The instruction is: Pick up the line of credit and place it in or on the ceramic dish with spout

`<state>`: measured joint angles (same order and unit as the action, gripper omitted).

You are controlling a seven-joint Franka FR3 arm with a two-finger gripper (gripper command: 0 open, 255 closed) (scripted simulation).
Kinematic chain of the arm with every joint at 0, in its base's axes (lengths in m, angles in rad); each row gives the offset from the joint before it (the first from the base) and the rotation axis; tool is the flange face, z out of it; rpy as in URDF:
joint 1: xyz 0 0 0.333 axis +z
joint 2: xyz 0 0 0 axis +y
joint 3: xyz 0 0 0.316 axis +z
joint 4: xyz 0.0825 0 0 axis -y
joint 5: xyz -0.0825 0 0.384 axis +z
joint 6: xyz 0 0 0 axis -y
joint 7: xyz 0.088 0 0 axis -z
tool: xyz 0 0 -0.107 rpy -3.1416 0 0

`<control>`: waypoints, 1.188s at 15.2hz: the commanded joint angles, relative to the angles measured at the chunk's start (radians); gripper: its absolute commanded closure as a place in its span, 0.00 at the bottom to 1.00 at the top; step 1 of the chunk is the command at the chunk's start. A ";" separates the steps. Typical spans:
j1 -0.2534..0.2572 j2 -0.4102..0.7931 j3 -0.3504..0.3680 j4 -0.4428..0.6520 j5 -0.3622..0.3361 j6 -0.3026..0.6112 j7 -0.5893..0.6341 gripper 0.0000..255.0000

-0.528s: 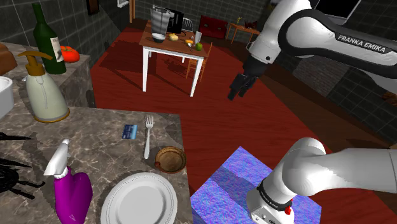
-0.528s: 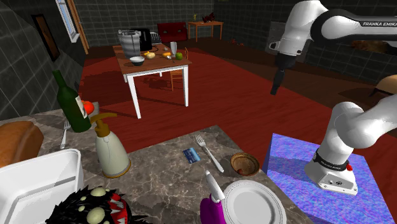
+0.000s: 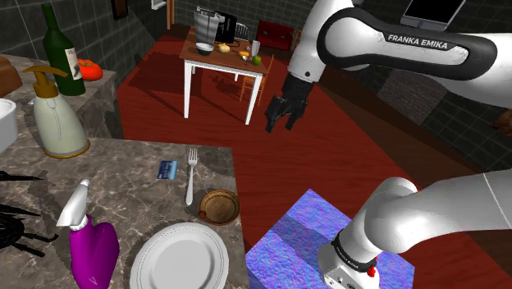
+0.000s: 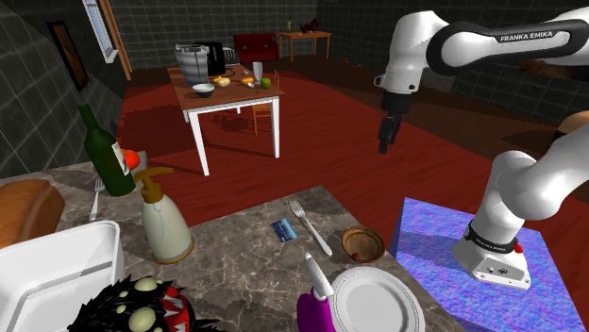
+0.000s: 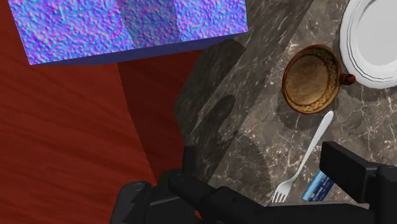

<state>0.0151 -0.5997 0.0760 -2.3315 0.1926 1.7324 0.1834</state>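
Observation:
A small blue card lies flat on the marble counter, beside a fork's tines; it also shows on the counter and near one fingertip. The brown ceramic dish with a spout sits near the counter's edge, past the fork's handle. My black gripper hangs high above the red floor, off the counter's edge toward the shoulder view's right. Its fingers stand apart and hold nothing.
A fork lies between card and dish. A white plate, purple spray bottle, cream pump bottle and green wine bottle stand on the counter. My blue stand is beside the counter. A white table stands far back.
The arm has swung toward the shoulder view's left, bringing the gripper closer to the counter and slightly lower. Nothing on the counter has moved.

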 commanded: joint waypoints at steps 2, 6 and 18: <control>0.005 0.125 0.045 0.068 0.031 0.012 0.092 0.00; 0.012 0.298 0.094 0.177 0.061 0.019 0.209 0.00; 0.062 0.846 0.164 0.612 0.104 -0.019 0.537 0.00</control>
<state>0.0706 0.1845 0.2377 -1.7646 0.2957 1.7096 0.6934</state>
